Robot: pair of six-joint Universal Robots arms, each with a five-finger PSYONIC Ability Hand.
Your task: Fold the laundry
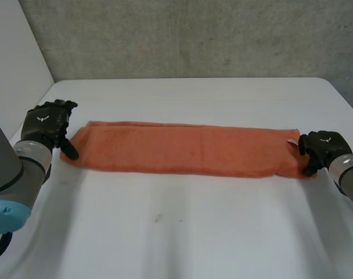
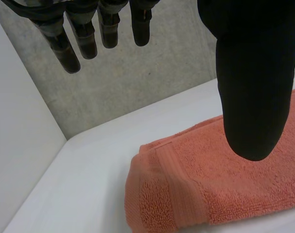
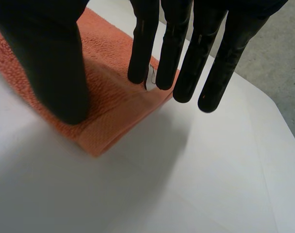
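**Folded towel [image 1: 182, 148] stretched across the worktop [image 1: 182, 232]**

At the left of the head view, the left hand [image 1: 46, 125] is at the towel's left end. Its fingers [image 2: 65, 51] are straight and released, grasping nothing, and its thumb is above the cloth. The orange towel lies flat as a long folded strip across the middle of the white worktop. At the right, the right hand [image 1: 323, 148] is over the towel's right end. Its fingers are half closed, with their tips beside a small white tag [image 3: 150, 80] at the edge.
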